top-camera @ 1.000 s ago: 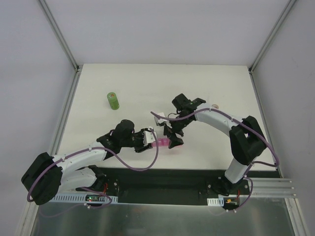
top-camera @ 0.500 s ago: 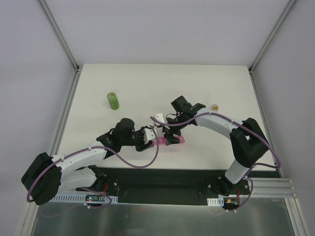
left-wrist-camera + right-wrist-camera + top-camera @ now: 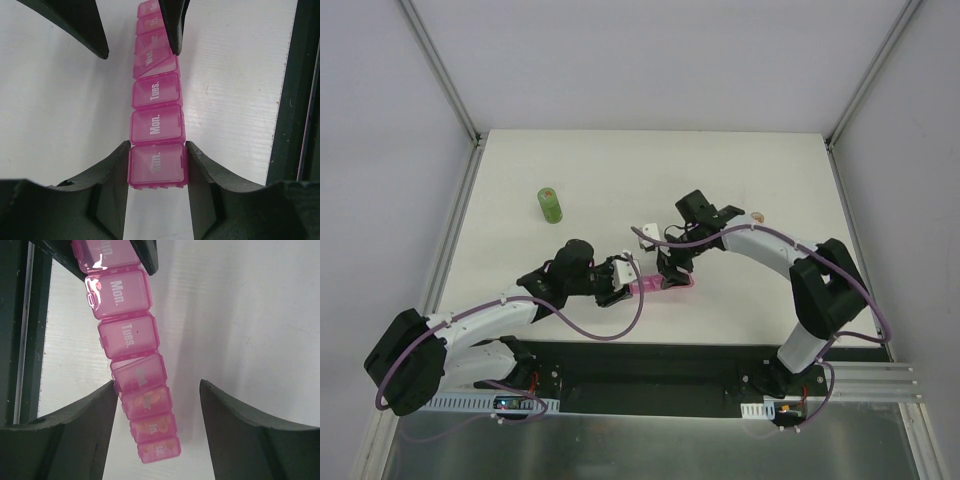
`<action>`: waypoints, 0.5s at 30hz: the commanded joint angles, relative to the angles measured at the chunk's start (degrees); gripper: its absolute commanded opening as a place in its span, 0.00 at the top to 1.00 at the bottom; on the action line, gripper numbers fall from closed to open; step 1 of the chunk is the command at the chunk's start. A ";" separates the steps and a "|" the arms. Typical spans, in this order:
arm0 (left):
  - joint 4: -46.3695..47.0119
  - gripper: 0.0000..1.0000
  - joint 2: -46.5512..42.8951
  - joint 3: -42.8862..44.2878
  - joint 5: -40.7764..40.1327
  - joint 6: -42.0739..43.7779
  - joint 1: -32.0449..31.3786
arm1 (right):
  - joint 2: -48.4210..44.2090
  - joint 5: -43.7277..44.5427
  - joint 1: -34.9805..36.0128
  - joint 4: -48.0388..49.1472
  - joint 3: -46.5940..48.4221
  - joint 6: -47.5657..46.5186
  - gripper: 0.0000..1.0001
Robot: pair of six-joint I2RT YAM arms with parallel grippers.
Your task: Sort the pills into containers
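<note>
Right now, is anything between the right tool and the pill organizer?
Nothing visible. The right tool straddles the pink pill organizer around its Wed. compartment, jaws open; the left tool clamps the Sun. end.

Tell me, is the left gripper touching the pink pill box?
Touching. The left wrist view shows the left gripper pressed against both sides of the pink pill box at its Sun. end.
</note>
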 commanded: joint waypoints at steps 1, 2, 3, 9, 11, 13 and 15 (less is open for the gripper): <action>-0.51 1.00 -0.07 1.83 2.57 0.35 0.13 | -2.75 -0.45 -1.79 1.06 2.99 2.16 0.33; -0.51 1.00 0.01 1.83 2.65 0.35 0.13 | -2.58 -0.28 -1.88 1.50 3.08 2.87 0.33; -0.42 1.00 -0.07 1.83 2.92 0.35 0.13 | -2.23 -0.10 -2.14 1.94 3.25 3.57 0.35; -0.33 1.00 -0.60 1.74 3.62 0.52 0.13 | -0.21 2.53 -2.23 6.68 4.31 12.01 0.43; -0.25 1.00 -0.86 1.74 3.97 0.43 0.13 | 0.49 3.23 -2.14 7.21 4.57 13.51 0.44; 0.02 1.00 -1.13 1.56 3.89 0.43 0.13 | 1.02 4.20 -2.14 7.57 4.66 14.21 0.45; 0.37 1.00 -1.39 1.39 3.97 0.52 0.13 | 1.73 5.69 -1.97 8.00 4.84 15.35 0.46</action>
